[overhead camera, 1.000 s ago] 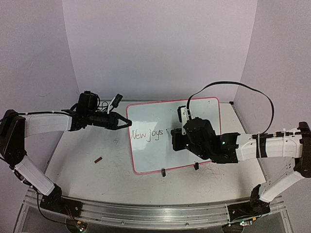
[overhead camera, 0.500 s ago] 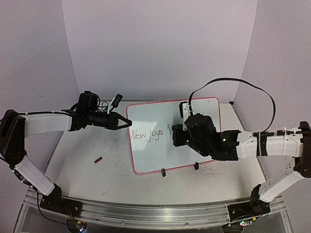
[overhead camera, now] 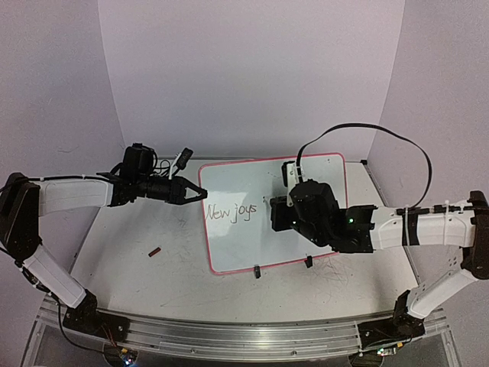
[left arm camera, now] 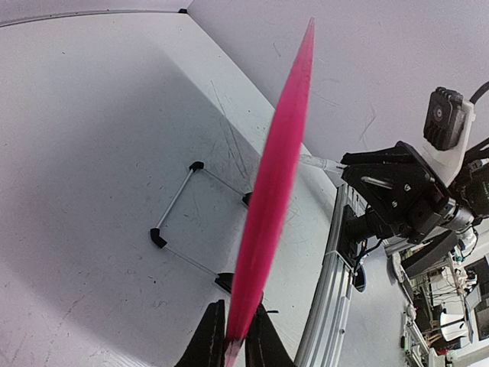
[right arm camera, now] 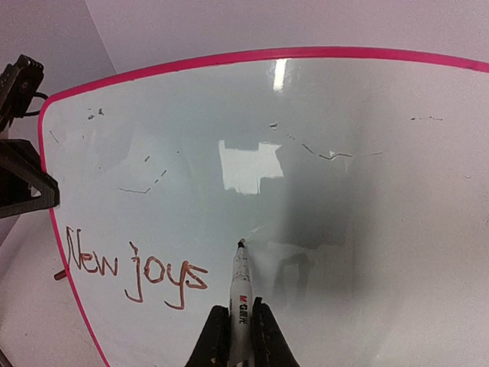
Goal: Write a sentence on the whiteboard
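Observation:
The whiteboard (overhead camera: 244, 183) with a red-pink rim stands tilted in the middle of the table. The sentence (overhead camera: 231, 213) reads "New joys" in thin dark strokes at its left. It also shows in the right wrist view (right arm camera: 137, 271). My left gripper (overhead camera: 200, 193) is shut on the board's left rim. The left wrist view shows the pink rim (left arm camera: 275, 176) edge-on between the jaws of that gripper (left arm camera: 235, 313). My right gripper (right arm camera: 238, 310) is shut on a white marker (right arm camera: 240, 294). Its tip is at the board surface just right of "joys".
A small dark red cap (overhead camera: 155, 250) lies on the table left of the board. Two black clips (overhead camera: 257, 270) sit at the board's near edge. A wire stand (left arm camera: 179, 222) shows behind the board. A black cable (overhead camera: 382, 134) arcs above the right arm.

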Motion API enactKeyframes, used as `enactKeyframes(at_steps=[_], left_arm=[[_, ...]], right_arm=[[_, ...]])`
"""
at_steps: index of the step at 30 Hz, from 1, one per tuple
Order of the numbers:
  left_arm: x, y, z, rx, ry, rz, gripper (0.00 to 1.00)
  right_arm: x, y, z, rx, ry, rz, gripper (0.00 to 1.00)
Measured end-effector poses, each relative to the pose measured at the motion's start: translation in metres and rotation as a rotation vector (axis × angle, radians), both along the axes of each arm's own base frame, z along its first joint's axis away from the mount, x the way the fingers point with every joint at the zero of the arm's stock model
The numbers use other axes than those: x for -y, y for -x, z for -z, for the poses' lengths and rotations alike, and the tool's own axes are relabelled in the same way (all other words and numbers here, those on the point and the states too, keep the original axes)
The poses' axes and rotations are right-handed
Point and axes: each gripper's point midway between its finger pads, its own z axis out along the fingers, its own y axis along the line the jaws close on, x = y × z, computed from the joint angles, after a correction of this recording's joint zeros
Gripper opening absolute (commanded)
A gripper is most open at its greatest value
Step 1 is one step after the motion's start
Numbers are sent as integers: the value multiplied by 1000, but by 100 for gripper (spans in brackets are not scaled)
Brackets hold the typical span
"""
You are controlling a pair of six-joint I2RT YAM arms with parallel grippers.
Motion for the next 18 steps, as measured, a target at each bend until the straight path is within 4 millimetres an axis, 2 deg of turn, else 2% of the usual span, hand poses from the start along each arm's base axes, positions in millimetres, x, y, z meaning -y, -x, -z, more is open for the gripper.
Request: enactKeyframes(at_steps=[10,18], left_arm=[[0,0,0,0,0,0,9],[0,0,0,1,0,0,9]], right_arm=[[-2,3,4,-25,-17,-5,0],[-3,12,16,-52,-7,-16,0]])
